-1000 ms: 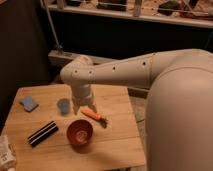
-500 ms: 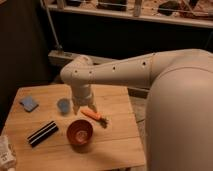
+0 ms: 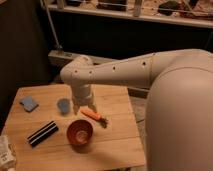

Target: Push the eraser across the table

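Camera view looks down on the table [image 3: 120, 147], with a white packet-like thing [image 3: 6, 155] at its near left corner; what it is I cannot tell. Further back on the left lies a blue pad [image 3: 28, 103]. The eraser [image 3: 42, 133] lies flat near the front left, slanted, well apart from the pad and just left of the red bowl [image 3: 70, 134], not touching it. Behind the bowl stands a small blue cup [image 3: 63, 106]. Just right of the cup the gripper [image 3: 83, 107] hangs well above the middle of the table, wide and empty, between the cup and an orange carrot [image 3: 95, 115]. The white arm [image 3: 125, 72] reaches in from the right. The step in hand looks like the approach: the eraser is untouched. Next, the gripper probably needs to come forward and left, past the cup and bowl, drop to the wood beside the eraser's long side, and shove it sideways without nudging the bowl.
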`<state>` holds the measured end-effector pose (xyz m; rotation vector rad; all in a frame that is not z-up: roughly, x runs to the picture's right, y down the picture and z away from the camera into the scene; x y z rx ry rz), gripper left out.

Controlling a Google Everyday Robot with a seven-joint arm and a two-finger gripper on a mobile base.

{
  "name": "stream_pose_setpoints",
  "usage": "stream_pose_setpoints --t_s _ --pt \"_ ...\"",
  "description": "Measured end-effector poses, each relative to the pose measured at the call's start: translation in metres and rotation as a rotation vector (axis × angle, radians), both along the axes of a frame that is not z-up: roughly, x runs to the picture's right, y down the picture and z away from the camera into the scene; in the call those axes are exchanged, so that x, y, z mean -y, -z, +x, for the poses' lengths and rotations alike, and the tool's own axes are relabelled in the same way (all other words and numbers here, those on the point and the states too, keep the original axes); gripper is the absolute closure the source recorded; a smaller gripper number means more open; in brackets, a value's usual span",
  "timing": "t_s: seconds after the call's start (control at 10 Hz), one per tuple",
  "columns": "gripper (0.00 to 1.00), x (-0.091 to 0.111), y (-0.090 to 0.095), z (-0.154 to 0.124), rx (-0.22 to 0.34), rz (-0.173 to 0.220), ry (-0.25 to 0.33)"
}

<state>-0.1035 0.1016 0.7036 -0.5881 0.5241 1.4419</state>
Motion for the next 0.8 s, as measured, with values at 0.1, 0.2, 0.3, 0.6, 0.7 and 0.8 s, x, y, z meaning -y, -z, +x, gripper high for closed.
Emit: stream_pose_setpoints --t_s 0.1,0.2,0.3,0.6,0.7,0.8 --pt "0.35 0.000 0.000 0.000 0.000 0.000 0.000" --pt "0.35 0.000 0.000 0.000 0.000 0.000 0.000" --pt "0.35 0.000 0.000 0.000 0.000 0.000 0.000" --pt "0.35 0.004 0.003 -0.009 0.026 0.021 0.049" --pt "0.35 0.006 0.005 -0.018 0.041 0.032 0.080" --pt "0.35 0.007 0.006 -0.027 0.053 0.037 0.103"
